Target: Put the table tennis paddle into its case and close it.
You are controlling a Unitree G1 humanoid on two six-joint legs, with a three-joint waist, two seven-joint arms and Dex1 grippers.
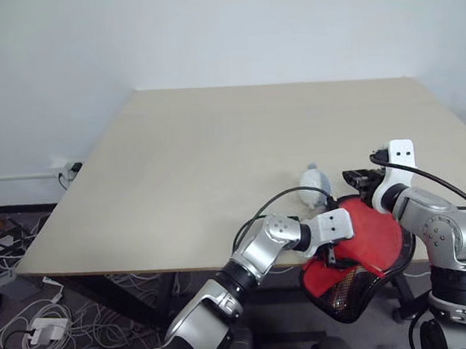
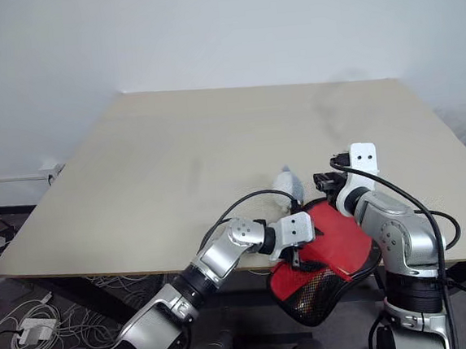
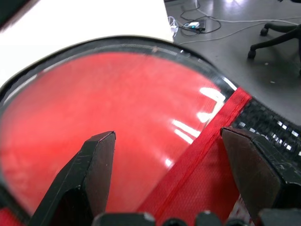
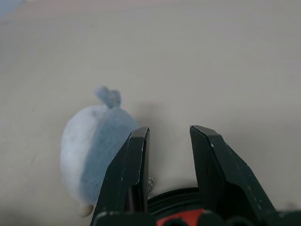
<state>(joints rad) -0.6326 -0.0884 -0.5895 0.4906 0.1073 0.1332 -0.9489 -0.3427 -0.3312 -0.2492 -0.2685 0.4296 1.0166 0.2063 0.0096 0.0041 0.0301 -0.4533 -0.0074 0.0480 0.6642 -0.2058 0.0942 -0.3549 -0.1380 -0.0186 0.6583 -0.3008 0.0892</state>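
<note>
Two grippers are working at the near right edge of the table (image 1: 214, 143), and I judge I am at the closing step: getting the case zipped shut with the table tennis paddle (image 3: 108, 122) in it. The case hangs partly over the table edge, its red fabric and black mesh patch drooping toward the floor, its far end up by my right wrist. In the left wrist view the paddle's glossy red face lies ringed by the case's black edge, with a red strap of the case crossing it; whether the paddle is fully in I cannot tell, and the handle is hidden from me.

My left gripper (image 3: 167, 155) has its jaws spread wide just over the red face and the strap, gripping nothing that I can see. My right gripper (image 4: 169, 141) has its jaws narrowed to a small gap at the case's black rim; something small and metallic sits by the left finger, perhaps the zip pull, but I cannot tell if it is pinched. A soft grey-blue toy (image 4: 91, 141) lies on the table just beyond.

Next I would need the right jaws to open and close again on the zip pull while the left stays at the case.
</note>
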